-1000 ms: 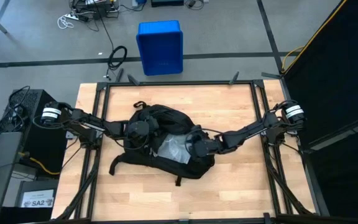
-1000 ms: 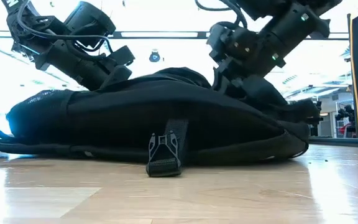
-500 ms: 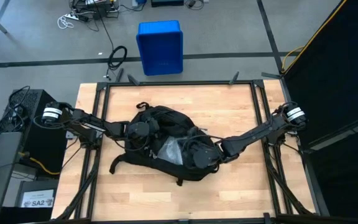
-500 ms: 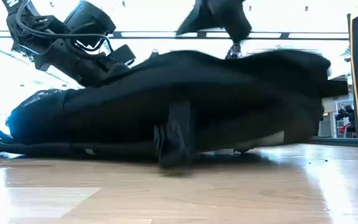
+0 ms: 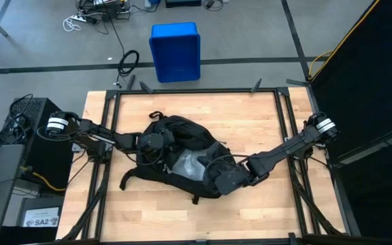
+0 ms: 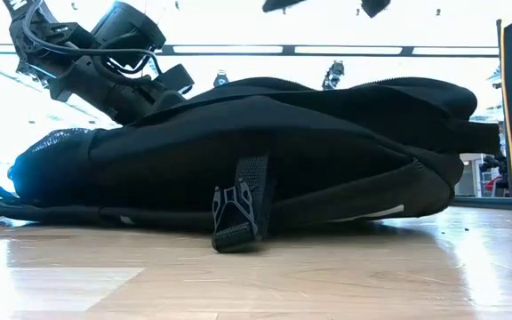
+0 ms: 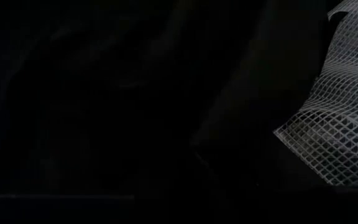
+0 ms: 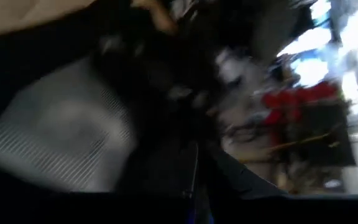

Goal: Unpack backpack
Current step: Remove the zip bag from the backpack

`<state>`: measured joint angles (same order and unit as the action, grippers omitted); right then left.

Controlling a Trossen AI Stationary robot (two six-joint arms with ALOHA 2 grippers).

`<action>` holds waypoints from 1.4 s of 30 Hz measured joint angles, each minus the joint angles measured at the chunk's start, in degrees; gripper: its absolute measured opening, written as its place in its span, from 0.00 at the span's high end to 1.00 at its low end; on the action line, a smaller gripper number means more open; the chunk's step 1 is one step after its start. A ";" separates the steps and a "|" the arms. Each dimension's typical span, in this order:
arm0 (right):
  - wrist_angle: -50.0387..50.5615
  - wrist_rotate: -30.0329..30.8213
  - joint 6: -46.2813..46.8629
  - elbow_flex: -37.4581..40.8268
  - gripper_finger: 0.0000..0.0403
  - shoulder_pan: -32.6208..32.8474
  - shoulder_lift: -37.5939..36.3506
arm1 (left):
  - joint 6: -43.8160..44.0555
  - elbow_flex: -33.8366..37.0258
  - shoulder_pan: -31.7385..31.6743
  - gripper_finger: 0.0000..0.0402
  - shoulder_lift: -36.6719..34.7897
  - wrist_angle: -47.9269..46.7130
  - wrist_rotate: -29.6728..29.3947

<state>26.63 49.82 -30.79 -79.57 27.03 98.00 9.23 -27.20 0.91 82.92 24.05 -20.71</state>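
I see the backpack (image 5: 182, 153): big, black, lying flat mid-counter (image 5: 264, 122), its opening spread to show a pale mesh lining, one buckled strap (image 6: 238, 209) trailing toward the near edge.

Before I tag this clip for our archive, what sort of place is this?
Probably a robotics lab or workshop: a wooden table in a black metal frame stands on a grey concrete floor, with loose cables and a blue bin nearby. A black backpack lies on the table.
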 joint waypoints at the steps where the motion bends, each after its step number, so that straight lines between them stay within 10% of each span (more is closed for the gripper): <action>1: 3.70 -0.17 5.20 0.02 0.98 0.00 0.00 | -0.06 0.00 0.00 0.76 0.00 0.00 0.00; 7: 19.92 -6.03 31.00 1.55 0.87 -0.35 0.08 | -0.26 0.00 0.00 0.76 0.00 0.02 -0.04; 13: 3.83 -14.26 21.14 10.88 0.65 -0.28 0.28 | -0.22 0.04 0.00 0.76 0.00 0.46 -0.11; 25: -19.57 -9.13 5.09 16.46 0.21 -4.92 0.33 | -0.03 0.07 -0.07 0.76 0.00 0.55 -0.41; 42: -20.44 -7.56 7.31 16.35 0.20 -1.32 2.58 | 0.00 0.02 -0.11 0.76 -0.02 0.50 -0.30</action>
<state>6.19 42.26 -23.49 -63.22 25.70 100.57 9.23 -27.18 0.80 82.89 24.56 -21.01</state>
